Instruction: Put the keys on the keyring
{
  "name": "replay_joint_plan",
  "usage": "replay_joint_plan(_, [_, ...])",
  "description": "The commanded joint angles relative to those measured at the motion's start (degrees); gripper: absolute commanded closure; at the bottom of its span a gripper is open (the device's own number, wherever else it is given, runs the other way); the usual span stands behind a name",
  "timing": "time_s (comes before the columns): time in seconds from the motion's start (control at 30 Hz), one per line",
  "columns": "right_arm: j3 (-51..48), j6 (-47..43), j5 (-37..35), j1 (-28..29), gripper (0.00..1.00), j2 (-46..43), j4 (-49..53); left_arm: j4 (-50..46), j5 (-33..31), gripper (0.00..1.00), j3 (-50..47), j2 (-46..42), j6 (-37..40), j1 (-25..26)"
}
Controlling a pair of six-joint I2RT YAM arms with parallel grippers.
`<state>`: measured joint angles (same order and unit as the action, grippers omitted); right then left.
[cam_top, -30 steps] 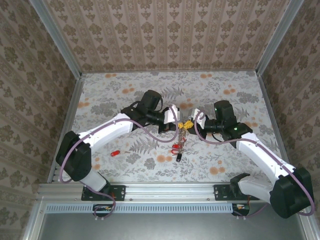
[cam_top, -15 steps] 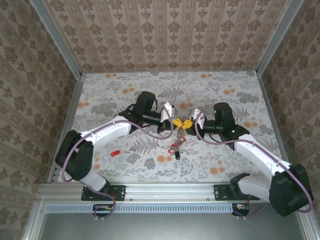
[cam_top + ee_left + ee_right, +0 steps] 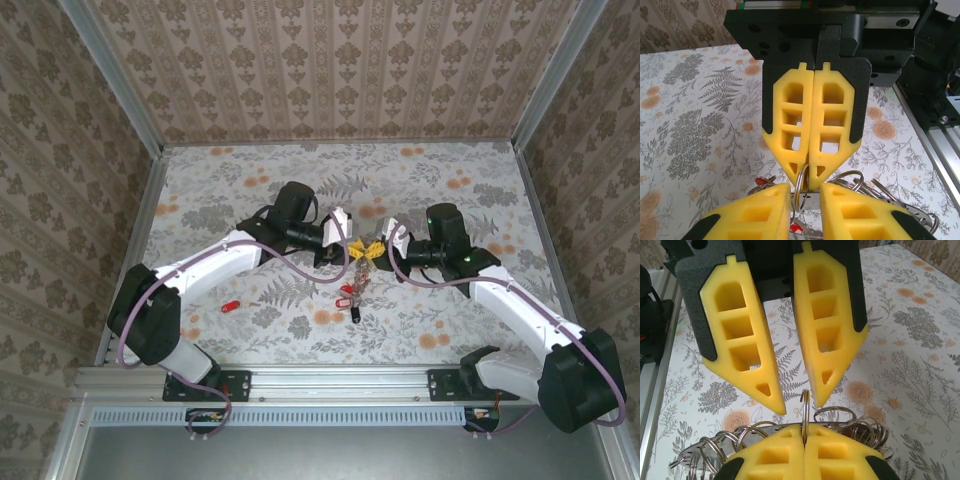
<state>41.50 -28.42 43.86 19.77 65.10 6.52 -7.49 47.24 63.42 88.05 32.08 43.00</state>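
Observation:
My two grippers meet tip to tip above the middle of the table. The right gripper (image 3: pixel 804 434) is shut on a thin split ring (image 3: pixel 804 407) that belongs to the keyring (image 3: pixel 765 430), a flat grey metal piece hung with several wire rings. The left gripper (image 3: pixel 805 202) faces it with its jaws open. Its yellow fingertips (image 3: pixel 771 402) stand either side of that ring without pinching it. Keys (image 3: pixel 351 292) with red heads, along with a dark one, hang under the two grippers. One more red key (image 3: pixel 231 305) lies alone on the table to the left.
The floral table top (image 3: pixel 450 180) is walled by patterned panels with metal rails (image 3: pixel 135 230) along the sides. The aluminium base rail (image 3: pixel 330 380) runs along the near edge. Open floor lies behind and to both sides of the grippers.
The left gripper's jaws have parted off the split ring. The right gripper still grips it. Both grippers and the hanging bunch have stayed nearly in place.

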Motion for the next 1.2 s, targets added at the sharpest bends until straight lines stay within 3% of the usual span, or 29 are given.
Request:
replay_joint_plan(0.0, [2.67, -3.13, 0.27, 0.34, 1.0, -1.29, 1.92, -6.3, -2.66, 0.76, 3.12, 0.17, 4.56, 0.75])
replay_joint_plan(0.5, [3.77, -3.22, 0.27, 0.63, 1.0, -1.38, 2.01, -11.65, -3.86, 0.76, 7.16, 3.25, 7.22, 2.08])
replay_joint_plan(0.6, [3.98, -3.1, 0.4, 0.71, 1.0, -1.47, 1.82, -12.42, -3.62, 0.84, 7.51, 3.34, 7.39, 2.08])
replay_joint_plan(0.67, [4.25, -3.09, 0.4, 0.82, 0.99, -1.55, 2.08, -12.24, -3.18, 0.97, 7.6, 3.19, 7.24, 2.08])
replay_joint_plan(0.73, [4.09, -2.9, 0.36, 0.91, 0.97, -1.94, 1.94, -11.3, -2.44, 1.0, 7.49, 3.05, 6.59, 2.0])
replay_joint_plan(0.9, [0.54, 0.4, -1.65, 0.33, 0.88, -2.87, -2.35, 1.42, 2.59, 1.0, 2.3, 0.98, -1.51, 0.24])
replay_joint_plan(1.0, [-2.1, 4.35, 0.62, -0.31, 0.86, -2.62, -7.44, 11.45, 6.4, 1.0, -1.38, -0.3, -7.55, -0.92])
replay_joint_plan(1.17, [-3.7, 8.17, 2.03, -0.35, 0.86, -1.68, -13.54, 17.92, 11.06, 1.0, -3.34, -0.56, -10.8, -1.4])
